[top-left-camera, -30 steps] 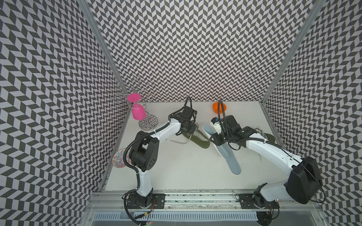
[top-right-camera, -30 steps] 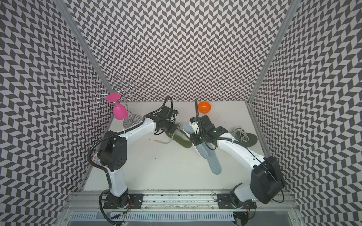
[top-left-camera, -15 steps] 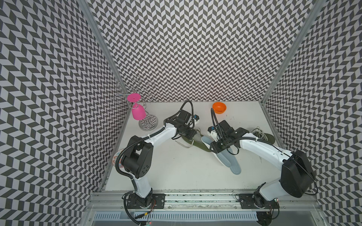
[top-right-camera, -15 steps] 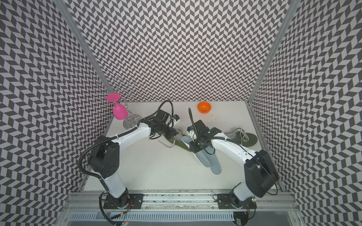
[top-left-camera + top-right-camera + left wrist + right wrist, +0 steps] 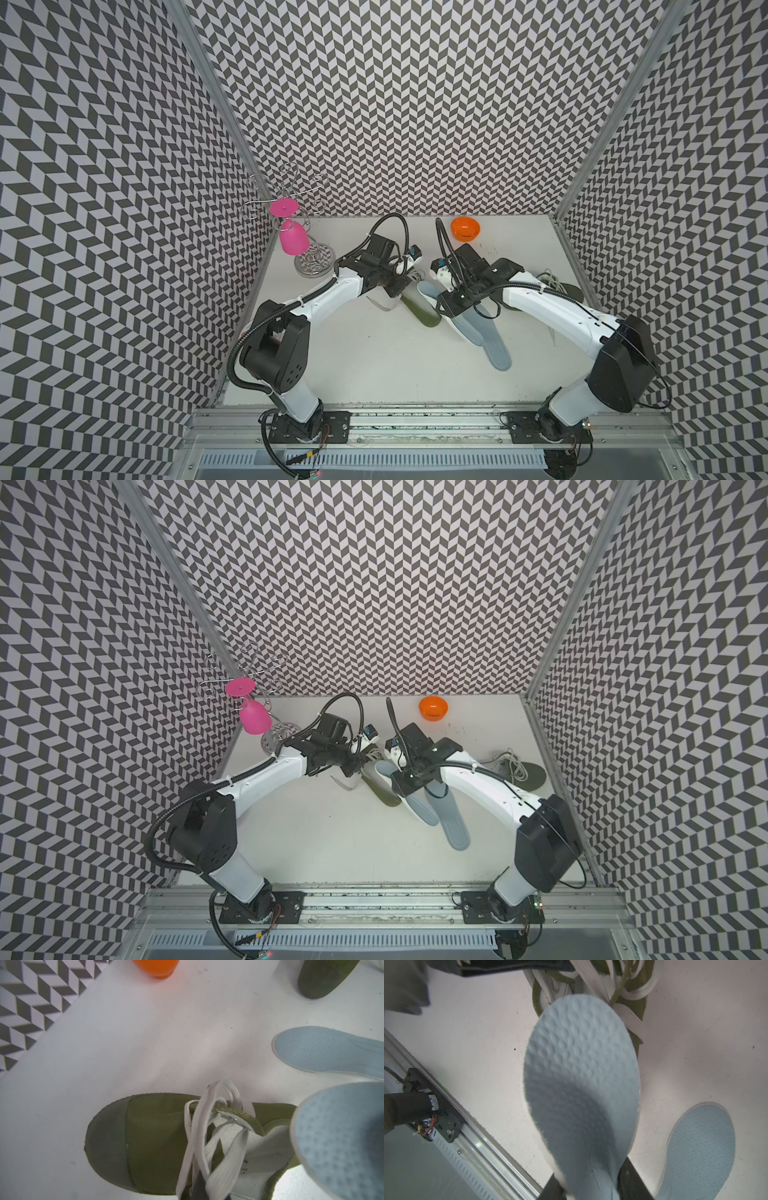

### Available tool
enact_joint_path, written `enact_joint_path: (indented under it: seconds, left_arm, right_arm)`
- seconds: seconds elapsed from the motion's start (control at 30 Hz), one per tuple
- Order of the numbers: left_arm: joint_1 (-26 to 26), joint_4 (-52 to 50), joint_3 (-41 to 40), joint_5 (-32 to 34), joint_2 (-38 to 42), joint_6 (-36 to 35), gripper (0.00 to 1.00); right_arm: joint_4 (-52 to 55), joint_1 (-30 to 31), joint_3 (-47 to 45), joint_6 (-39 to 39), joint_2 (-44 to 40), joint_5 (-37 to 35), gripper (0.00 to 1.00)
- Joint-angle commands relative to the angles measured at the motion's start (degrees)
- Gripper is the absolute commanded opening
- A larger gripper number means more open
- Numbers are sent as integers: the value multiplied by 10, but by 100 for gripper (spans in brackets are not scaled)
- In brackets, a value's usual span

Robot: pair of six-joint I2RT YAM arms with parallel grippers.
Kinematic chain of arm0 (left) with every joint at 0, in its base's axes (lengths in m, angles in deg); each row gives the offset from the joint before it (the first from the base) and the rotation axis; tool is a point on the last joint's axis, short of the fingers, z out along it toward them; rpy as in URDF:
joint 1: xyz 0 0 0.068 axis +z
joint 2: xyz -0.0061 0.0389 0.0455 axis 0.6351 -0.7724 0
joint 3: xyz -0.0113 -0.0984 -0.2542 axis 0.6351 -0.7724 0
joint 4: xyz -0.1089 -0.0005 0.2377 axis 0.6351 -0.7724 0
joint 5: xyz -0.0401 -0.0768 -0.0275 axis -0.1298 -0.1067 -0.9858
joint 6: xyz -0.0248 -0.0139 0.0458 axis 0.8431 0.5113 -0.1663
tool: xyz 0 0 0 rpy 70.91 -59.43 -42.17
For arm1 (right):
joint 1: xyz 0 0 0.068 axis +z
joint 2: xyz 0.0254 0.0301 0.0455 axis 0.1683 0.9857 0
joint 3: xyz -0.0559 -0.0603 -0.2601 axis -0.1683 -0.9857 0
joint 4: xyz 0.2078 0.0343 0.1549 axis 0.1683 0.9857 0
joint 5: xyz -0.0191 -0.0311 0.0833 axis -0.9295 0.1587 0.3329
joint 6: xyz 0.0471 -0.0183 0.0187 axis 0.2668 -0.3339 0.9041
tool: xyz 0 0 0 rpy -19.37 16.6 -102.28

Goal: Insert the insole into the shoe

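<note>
Both top views look down from high above the white tabletop (image 5: pixel 374 353); both wrist views closely share the olive-green canvas shoe (image 5: pixel 155 1142).

The shoe (image 5: pixel 153 1136) is olive green with a darker toe cap (image 5: pixel 106 1138) and white laces (image 5: pixel 199 1126), the insole (image 5: pixel 581 1076) and second insole (image 5: pixel 699 1147) are dimpled pale blue, the bowl (image 5: pixel 465 228) is orange, the glass (image 5: pixel 293 241) pink, the table (image 5: pixel 374 353) white, and the walls (image 5: pixel 415 104) black-and-white chevron.

Bright, even lighting in all four views.
We see soft shadows on the white table (image 5: pixel 374 353); the patterned walls (image 5: pixel 415 104) stretch toward the edges of both top views, and the insole (image 5: pixel 581 1076) closest to the right wrist camera looks blurred.
</note>
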Motion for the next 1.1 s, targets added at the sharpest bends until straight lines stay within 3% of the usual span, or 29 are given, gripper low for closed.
enact_joint_path:
  seconds: [0.0,0.3,0.73,1.07]
  left_arm:
    - [1,60,8,-41,23,-32,4]
    - [-1,65,7,-46,23,-15,2]
    - [-16,53,20,10,19,9,2]
    - [-20,25,28,2,30,13,2]
  right_arm:
    - [4,5,-7,-1,6,23,37]
    - [-45,6,-43,31,10,67,37]
    - [-97,10,-42,74,9,138,37]
    - [-113,2,-44,80,41,103,36]
